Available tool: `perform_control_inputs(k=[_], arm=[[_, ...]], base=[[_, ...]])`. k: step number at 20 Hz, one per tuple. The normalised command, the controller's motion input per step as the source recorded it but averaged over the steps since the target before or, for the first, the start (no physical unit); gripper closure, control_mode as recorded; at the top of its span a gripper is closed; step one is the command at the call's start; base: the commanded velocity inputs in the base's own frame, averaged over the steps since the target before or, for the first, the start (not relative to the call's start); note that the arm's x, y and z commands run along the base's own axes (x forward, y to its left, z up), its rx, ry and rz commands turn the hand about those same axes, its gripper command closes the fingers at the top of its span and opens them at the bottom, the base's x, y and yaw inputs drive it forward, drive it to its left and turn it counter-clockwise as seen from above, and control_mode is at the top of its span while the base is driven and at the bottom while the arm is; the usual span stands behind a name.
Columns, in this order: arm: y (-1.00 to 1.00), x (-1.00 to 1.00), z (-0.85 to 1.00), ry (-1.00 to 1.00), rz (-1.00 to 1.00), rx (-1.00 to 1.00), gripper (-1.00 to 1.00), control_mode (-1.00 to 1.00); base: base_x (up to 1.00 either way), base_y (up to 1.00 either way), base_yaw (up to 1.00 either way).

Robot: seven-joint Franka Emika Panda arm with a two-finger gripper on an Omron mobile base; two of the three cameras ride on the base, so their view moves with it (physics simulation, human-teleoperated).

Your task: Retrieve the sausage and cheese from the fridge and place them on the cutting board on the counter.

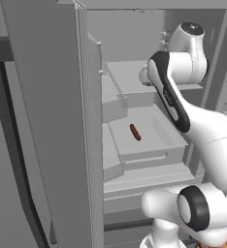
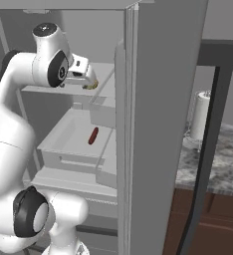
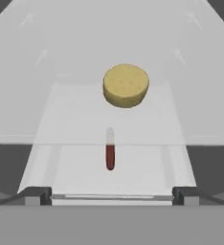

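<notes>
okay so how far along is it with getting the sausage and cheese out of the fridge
Done: the fridge doors stand open and the arm reaches inside. In hand: the open gripper hovers at the upper shelf, looking down on the round yellow cheese; it holds nothing. Left: both pickups. The sausage lies on the shelf below, and neither item has been carried to the cutting board.

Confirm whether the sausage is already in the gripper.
No. The sausage lies alone on a fridge shelf, below the open gripper.
</notes>
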Motion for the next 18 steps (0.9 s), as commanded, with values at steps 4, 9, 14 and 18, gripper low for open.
perform_control_inputs(k=[4,9,14,18], arm=[[0.00,0.57,0.00,0.00,-0.16,0.00,-1.00,-1.00],[-0.02,0.41,0.00,0.00,-0.16,0.00,-1.00,-1.00],[-0.03,0.52,0.00,0.05,-0.13,0.00,-1.00,-1.00],[-0.18,0.50,-0.04,0.07,-0.07,0.00,-1.00,-1.00]], base=[[0.00,0.00,0.00],[0.00,0.00,0.00],[0.00,0.00,0.00],[0.00,0.00,0.00]])
